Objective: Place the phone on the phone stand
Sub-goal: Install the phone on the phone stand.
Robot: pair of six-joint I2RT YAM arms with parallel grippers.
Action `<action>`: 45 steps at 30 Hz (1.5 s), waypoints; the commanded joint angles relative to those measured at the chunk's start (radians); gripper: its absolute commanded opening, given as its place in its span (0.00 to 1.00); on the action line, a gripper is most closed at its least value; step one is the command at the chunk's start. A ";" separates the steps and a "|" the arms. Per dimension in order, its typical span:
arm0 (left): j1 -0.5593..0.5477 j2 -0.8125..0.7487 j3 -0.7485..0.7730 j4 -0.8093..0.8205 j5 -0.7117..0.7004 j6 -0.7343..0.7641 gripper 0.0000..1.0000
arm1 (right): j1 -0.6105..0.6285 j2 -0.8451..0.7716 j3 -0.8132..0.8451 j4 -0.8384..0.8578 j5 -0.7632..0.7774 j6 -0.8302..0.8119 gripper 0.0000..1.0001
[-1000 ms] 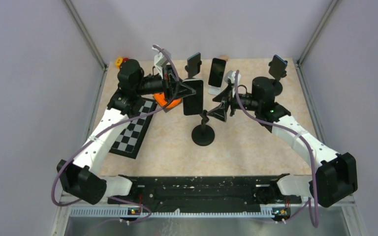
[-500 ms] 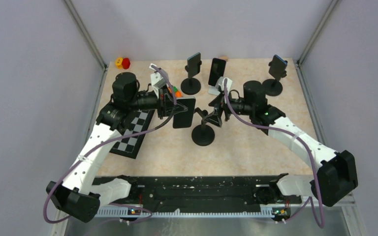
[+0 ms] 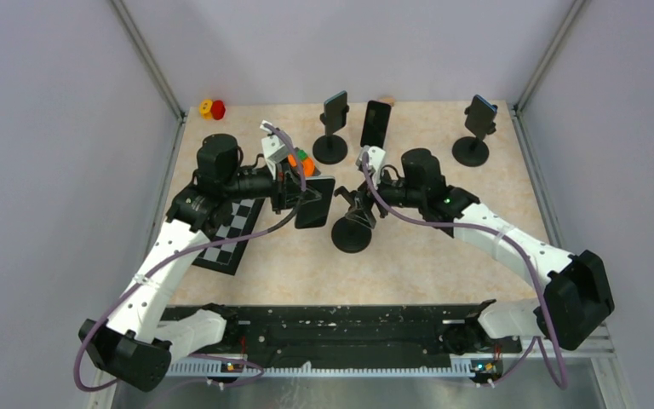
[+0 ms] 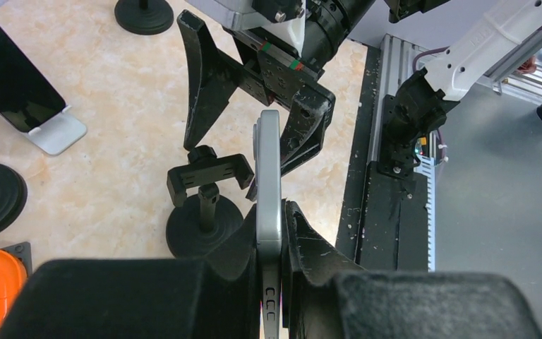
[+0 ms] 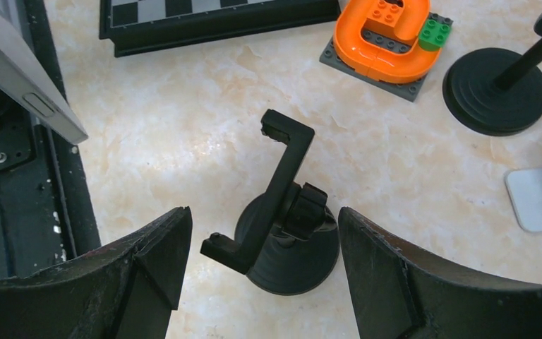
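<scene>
I see my left tool (image 3: 296,192) pinching the phone (image 3: 315,203) at the centre of the frame, just left of the black phone stand (image 3: 351,233), my right tool (image 3: 360,204) spread wide, one finger on either side of the stand, beige surface (image 3: 443,256) below.

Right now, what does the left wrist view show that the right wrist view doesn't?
Left wrist only: the left jaws shut on the phone, and the right arm's white link. Right wrist only: the chessboard and a green brick. Both: the empty black phone stand, the held phone's grey edge, and the right jaws open near the stand.
</scene>
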 commanded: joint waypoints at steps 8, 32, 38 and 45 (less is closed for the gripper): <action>-0.001 -0.030 0.000 0.050 0.017 0.032 0.00 | 0.019 -0.025 0.061 -0.125 0.173 -0.120 0.76; -0.014 0.071 0.044 0.084 0.075 0.049 0.00 | -0.081 -0.141 0.034 -0.185 0.292 -0.135 0.70; -0.029 0.082 0.060 0.084 0.070 0.062 0.00 | -0.091 -0.148 0.030 -0.222 0.303 -0.137 0.68; -0.045 0.093 0.061 0.110 0.072 0.069 0.00 | -0.099 -0.152 0.035 -0.264 0.261 -0.157 0.67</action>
